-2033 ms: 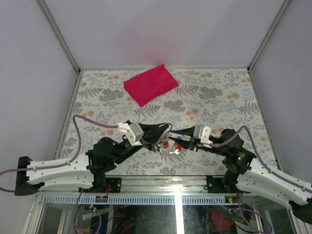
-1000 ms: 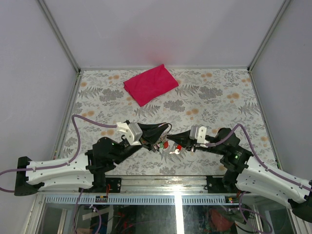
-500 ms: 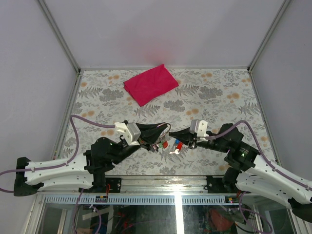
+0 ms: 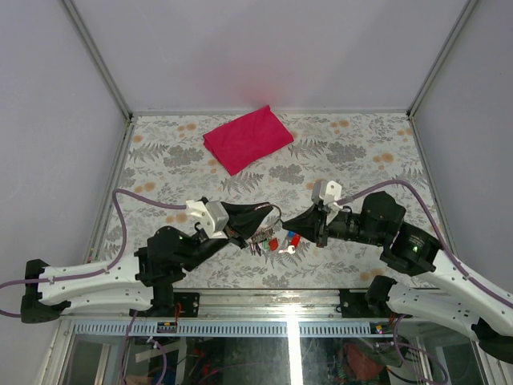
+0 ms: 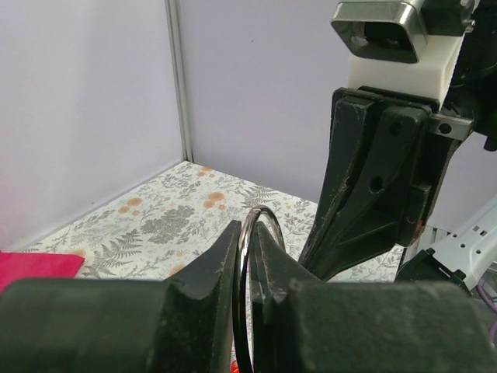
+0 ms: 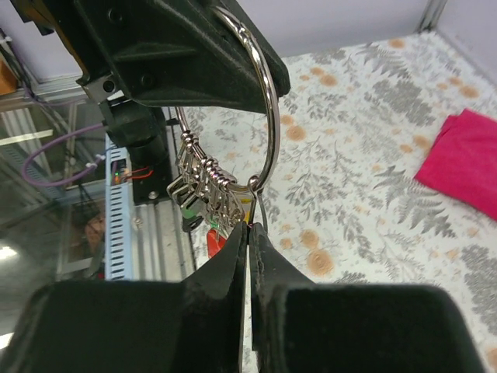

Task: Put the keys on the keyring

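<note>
A magenta folded cloth (image 4: 247,138) lies toward the far side of the floral table (image 4: 361,152).

Robot lab cell: plain pale walls (image 4: 264,48), aluminium frame posts (image 4: 96,60), floral tabletop (image 4: 353,160), slotted cable duct (image 4: 224,329).

Silver keyring (image 6: 272,124) stands upright, several keys (image 4: 273,243) (some red, blue) apparently hanging beneath it.

one overhead, two close-ups on keyring (image 6: 271,116)
</note>
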Action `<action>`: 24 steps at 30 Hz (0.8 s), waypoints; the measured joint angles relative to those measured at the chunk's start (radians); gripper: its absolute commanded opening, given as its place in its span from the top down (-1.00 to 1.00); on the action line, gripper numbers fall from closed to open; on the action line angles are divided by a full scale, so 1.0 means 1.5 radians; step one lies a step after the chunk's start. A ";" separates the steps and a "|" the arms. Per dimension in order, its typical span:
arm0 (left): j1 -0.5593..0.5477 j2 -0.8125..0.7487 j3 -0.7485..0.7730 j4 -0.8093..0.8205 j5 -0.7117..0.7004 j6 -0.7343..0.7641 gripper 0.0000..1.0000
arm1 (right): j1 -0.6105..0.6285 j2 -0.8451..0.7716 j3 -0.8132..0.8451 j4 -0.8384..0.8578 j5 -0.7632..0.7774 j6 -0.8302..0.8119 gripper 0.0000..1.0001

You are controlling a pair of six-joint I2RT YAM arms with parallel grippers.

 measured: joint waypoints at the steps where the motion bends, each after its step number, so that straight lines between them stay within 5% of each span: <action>1: 0.000 -0.001 0.000 0.000 -0.002 -0.001 0.81 | 0.000 0.007 0.014 -0.017 -0.003 0.013 1.00; 8: 0.000 -0.006 0.000 -0.001 -0.016 -0.007 0.74 | 0.000 0.061 0.094 -0.106 -0.020 0.104 1.00; 24: 0.000 -0.008 -0.019 -0.004 -0.038 -0.016 0.52 | 0.000 0.061 0.083 -0.094 -0.040 0.279 1.00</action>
